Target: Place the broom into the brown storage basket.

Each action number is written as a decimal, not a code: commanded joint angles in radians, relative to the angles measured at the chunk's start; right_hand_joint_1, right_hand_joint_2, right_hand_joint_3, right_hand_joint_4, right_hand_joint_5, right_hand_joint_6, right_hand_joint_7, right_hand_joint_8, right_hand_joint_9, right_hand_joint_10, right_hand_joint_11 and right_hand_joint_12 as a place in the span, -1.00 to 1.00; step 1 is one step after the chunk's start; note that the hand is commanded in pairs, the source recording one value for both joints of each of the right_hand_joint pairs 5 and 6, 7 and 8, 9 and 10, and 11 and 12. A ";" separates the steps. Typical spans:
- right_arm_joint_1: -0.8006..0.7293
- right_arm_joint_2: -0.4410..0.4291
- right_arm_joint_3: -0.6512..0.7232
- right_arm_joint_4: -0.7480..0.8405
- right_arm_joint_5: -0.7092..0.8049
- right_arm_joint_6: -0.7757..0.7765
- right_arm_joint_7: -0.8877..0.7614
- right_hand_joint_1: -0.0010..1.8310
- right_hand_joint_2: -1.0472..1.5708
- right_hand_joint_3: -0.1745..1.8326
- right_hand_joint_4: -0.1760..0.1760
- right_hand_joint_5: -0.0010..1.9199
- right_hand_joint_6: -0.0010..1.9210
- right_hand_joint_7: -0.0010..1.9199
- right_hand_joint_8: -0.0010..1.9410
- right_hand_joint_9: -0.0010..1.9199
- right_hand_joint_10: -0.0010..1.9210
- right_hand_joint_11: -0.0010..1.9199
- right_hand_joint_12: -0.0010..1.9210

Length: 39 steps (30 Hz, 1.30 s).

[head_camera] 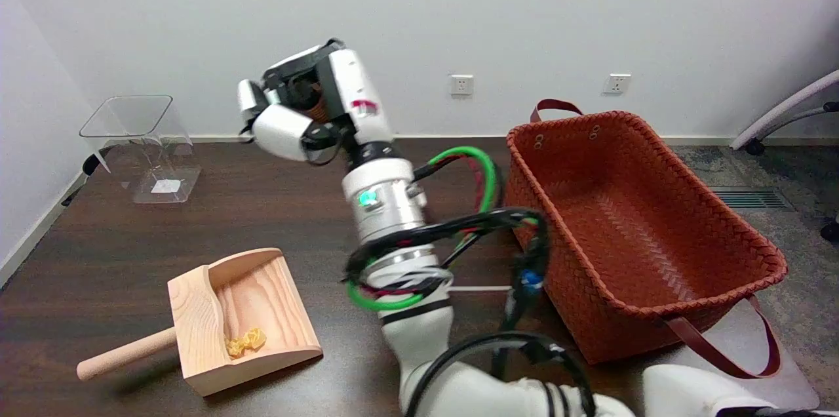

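Dark wooden table (196, 220) ran most of the width of the view, with the wall behind its far edge.

Brown storage basket (629, 220) stood at the table's right edge. It was woven and open-topped, and its inside was bare weave. One strap handle stood up at its far end and another hung off its near right corner.

Your right arm (393, 220) came in from the near edge and rose toward the far side. Green, red and black cables looped around it, some of them just beside the basket's left wall.

Wooden dustpan (242, 318) lay toward the near left corner, flat on the table, handle pointing left.

Clear plastic container (147, 145) stood at the far left corner, mouth up.

Your right hand (305, 105) was held in the air over the far middle of the table, left of the basket and well apart from it. The fingers were curled in together around a small brown piece.

Broom (318, 109) — that brown piece is all that showed of it, the rest hidden inside the hand. It was up off the table and not over the basket.

Yellow crumpled scrap (246, 341) lay inside the dustpan, at its back wall.

Two wall sockets (461, 84) — low on the wall, one to the right of the arm, one above the basket.
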 commanded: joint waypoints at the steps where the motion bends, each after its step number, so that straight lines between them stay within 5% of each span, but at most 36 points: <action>1: -0.004 0.256 0.097 -0.271 -0.005 0.001 -0.192 0.29 1.00 0.10 0.00 1.00 1.00 1.00 0.98 1.00 1.00 1.00 1.00; 24: -0.013 0.374 0.279 -0.274 0.004 0.030 -0.212 0.31 1.00 0.15 0.00 1.00 1.00 1.00 0.98 1.00 1.00 1.00 1.00; 39: -0.185 0.377 0.244 -0.270 -0.068 0.239 -0.212 0.31 1.00 0.13 0.00 1.00 1.00 1.00 0.98 1.00 1.00 1.00 1.00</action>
